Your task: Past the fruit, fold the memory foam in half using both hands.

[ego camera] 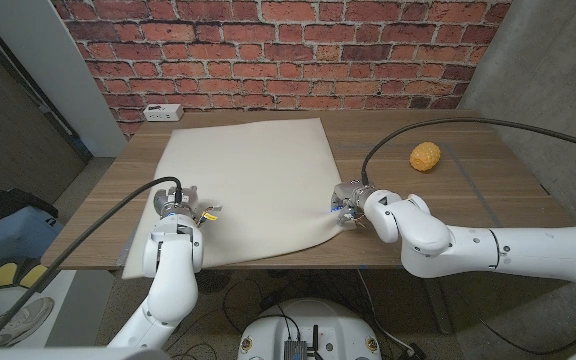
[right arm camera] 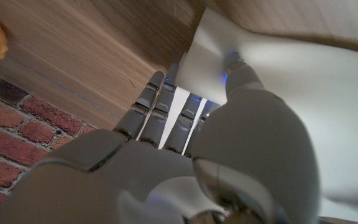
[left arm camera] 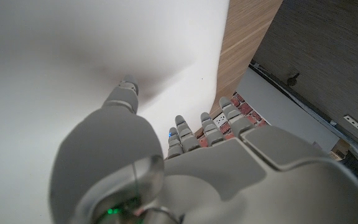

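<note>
The cream memory foam (ego camera: 253, 185) lies spread over the middle of the table. At its near left edge my left hand (ego camera: 178, 207) is open above the foam, not gripping it. My right hand (ego camera: 353, 205) pinches the foam's near right corner (right arm camera: 210, 43), thumb on top and fingers (right arm camera: 160, 109) underneath; that corner is slightly lifted. An orange fruit (ego camera: 425, 156) sits on the table to the right of the foam, beyond my right hand.
A white power strip (ego camera: 158, 112) lies at the table's far left, against the brick wall (ego camera: 288, 50). Bare wood (ego camera: 488, 190) shows right of the foam. The foam's near edge reaches the table's front edge (ego camera: 268, 266).
</note>
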Robot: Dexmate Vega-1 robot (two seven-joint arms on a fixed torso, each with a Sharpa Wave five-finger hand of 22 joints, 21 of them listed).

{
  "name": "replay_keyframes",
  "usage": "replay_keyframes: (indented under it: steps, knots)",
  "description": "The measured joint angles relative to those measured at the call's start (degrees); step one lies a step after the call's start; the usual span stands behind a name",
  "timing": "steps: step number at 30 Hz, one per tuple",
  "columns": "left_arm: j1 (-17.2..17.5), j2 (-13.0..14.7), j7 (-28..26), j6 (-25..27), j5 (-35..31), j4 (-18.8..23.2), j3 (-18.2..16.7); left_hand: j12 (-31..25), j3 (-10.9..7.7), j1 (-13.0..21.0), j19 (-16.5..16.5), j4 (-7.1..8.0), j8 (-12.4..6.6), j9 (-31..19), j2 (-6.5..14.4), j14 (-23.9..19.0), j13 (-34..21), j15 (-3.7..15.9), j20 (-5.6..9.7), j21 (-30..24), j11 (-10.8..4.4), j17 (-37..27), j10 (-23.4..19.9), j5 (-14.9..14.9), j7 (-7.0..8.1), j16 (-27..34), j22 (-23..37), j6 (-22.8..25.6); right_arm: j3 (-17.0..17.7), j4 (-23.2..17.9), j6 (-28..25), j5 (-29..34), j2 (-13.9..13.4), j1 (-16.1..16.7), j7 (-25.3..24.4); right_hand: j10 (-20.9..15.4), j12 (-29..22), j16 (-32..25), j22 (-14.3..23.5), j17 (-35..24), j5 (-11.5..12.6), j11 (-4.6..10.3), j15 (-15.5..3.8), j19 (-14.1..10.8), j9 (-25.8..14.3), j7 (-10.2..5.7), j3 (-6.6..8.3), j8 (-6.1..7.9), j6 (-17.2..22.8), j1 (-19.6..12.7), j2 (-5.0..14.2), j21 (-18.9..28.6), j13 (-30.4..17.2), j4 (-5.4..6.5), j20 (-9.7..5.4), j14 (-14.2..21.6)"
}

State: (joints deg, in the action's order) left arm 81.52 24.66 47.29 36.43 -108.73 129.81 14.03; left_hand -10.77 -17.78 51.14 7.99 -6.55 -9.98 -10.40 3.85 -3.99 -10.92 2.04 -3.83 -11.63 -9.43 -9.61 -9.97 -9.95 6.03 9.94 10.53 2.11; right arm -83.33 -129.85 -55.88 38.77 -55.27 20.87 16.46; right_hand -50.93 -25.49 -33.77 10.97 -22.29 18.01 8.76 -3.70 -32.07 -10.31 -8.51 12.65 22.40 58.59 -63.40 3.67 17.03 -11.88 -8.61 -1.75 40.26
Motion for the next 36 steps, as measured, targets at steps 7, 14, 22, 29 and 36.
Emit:
replay_keyframes:
  steps: [7,14,22,29,36]
  knots:
    - [0.4,-0.6,0.4,-1.0,2.3,1.7,-0.6,0.0,4.3,-6.9,-2.4,2.26,-0.23,0.0,-3.0,1.8,0.0,-0.15,-0.99,0.4,0.64,-0.1,2.1,-0.5,-0.14,0.0,0.0,-0.8,10.2,2.4,5.9,1.6,0.4,10.7,-7.6,-3.6,-0.9,-0.9,0.1,-1.4,-1.4,-2.11,-0.68,-0.1,-0.2,1.75,-0.45,0.51,3.2,-0.5,1.59,0.4,0.1,1.14,-0.07,2.3]
    - [1.2,-0.9,0.8,-1.3,9.8,5.0,-3.1,0.0,7.48,-12.3,-5.1,4.36,-0.24,0.0,-5.2,4.4,-0.2,-0.27,-2.35,0.6,3.11,-0.1,5.2,-1.3,-1.46,0.0,0.0,-2.1,18.1,4.3,8.8,3.7,3.0,18.6,-11.7,-6.9,-2.1,-2.1,0.1,-2.3,-2.1,-4.3,-1.23,-0.2,0.2,2.07,-0.25,0.51,3.5,-0.5,2.67,0.5,0.1,0.95,1.22,4.7]
    - [2.1,0.5,1.2,-0.3,21.3,7.9,-5.5,0.0,10.01,-14.8,-6.4,4.64,-0.23,0.3,-7.8,5.9,-0.2,-1.23,-3.6,0.6,4.97,-0.1,7.0,-2.3,-2.89,0.0,0.0,-2.6,25.0,5.8,9.4,5.9,6.4,24.9,-14.7,-8.6,-2.9,-2.5,0.1,-2.8,-2.3,-5.76,-1.83,-0.1,0.4,2.8,0.03,0.04,4.2,-0.9,3.08,0.5,-0.5,0.13,1.92,6.7]
    - [2.3,3.3,1.5,1.9,26.9,9.3,-6.1,0.0,11.65,-14.2,-7.7,3.63,-0.23,0.1,-10.1,8.3,-0.1,-3.27,-4.98,0.6,6.92,-0.1,10.0,-4.2,-4.31,0.0,0.0,-5.0,30.3,6.2,8.6,6.1,9.8,29.1,-17.7,-9.8,-3.6,-3.0,0.4,-2.9,-2.6,-6.7,-2.24,0.2,0.1,3.19,0.3,-0.7,4.6,-1.3,2.66,0.5,-1.0,-0.2,2.28,8.2]
    - [1.9,6.4,2.1,4.0,29.2,10.3,-5.4,0.4,12.95,-12.8,-9.8,2.53,0.07,0.1,-11.5,11.3,-0.1,-5.2,-6.02,0.8,8.57,-0.3,14.0,-6.5,-4.99,-0.2,0.0,-9.0,34.0,6.5,5.3,6.0,13.5,32.1,-22.1,-11.0,-4.5,-3.8,0.4,-3.4,-3.0,-7.36,-2.81,0.6,0.1,4.01,0.48,-1.04,5.4,-1.6,2.44,0.5,-1.6,-0.48,2.6,9.8]
